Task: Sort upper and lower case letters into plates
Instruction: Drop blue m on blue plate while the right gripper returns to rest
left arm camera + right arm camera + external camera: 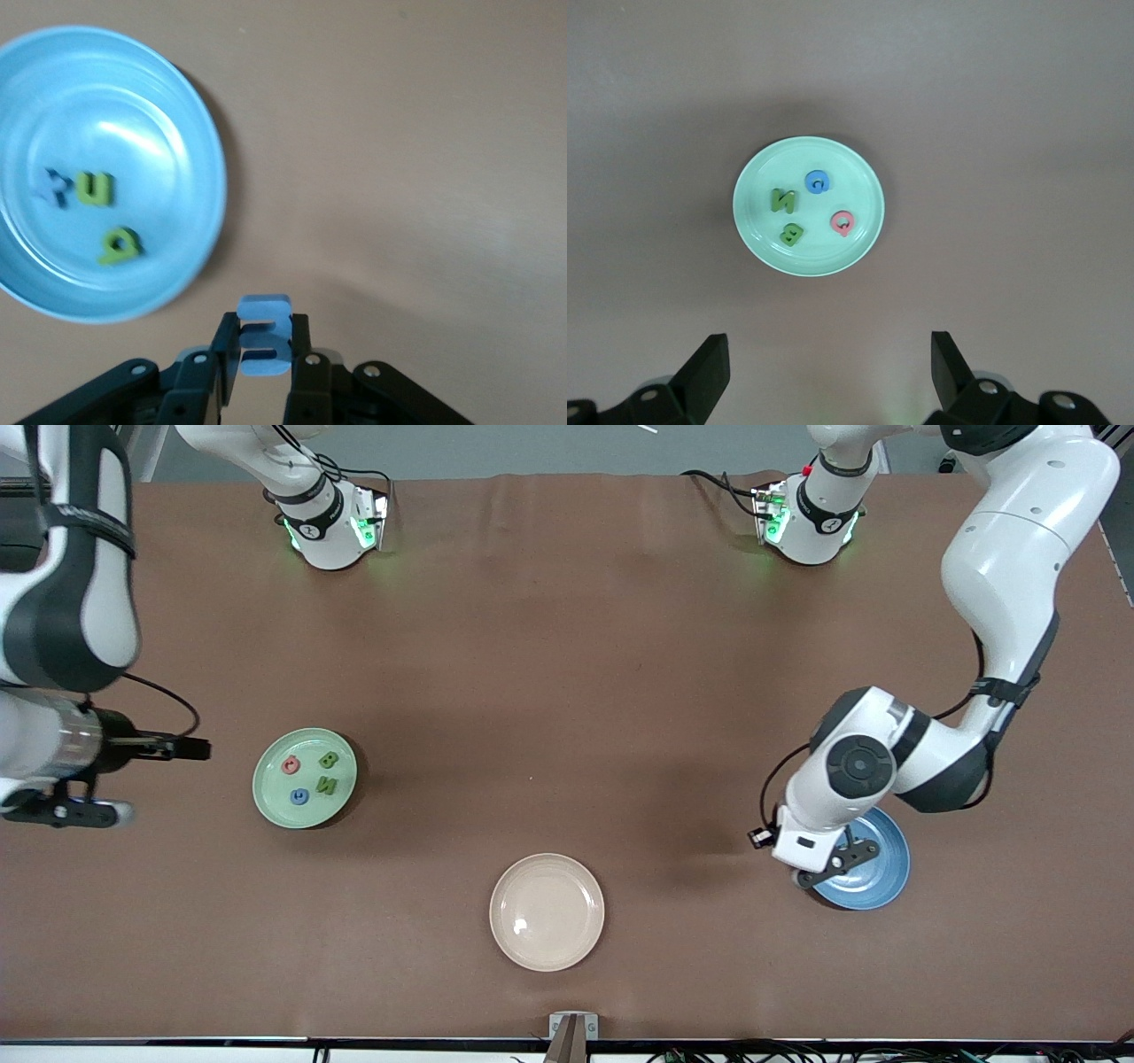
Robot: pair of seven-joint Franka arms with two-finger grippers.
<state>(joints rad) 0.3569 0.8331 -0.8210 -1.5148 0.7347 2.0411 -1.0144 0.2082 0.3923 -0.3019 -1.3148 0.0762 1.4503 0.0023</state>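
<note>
My left gripper (pixel 264 335) is shut on a pale blue letter (pixel 264 320), hanging over the bare table just off the rim of the blue plate (pixel 177 106). That plate (pixel 886 868) holds a dark blue letter (pixel 55 184) and two green letters (pixel 96 189) (pixel 120 245). In the front view the left hand (pixel 828 859) covers the held letter. The mint green plate (pixel 275 797) carries a pink letter (pixel 291 763), two green ones (pixel 329 760) and a blue one (pixel 299 796). My right gripper (pixel 828 359) stands open and empty, high up beside the mint plate (pixel 757 230).
A cream-beige plate (pixel 547 911) with nothing in it sits near the table's front edge, between the two coloured plates. Brown table surface (pixel 567 691) spreads between the plates and the arm bases.
</note>
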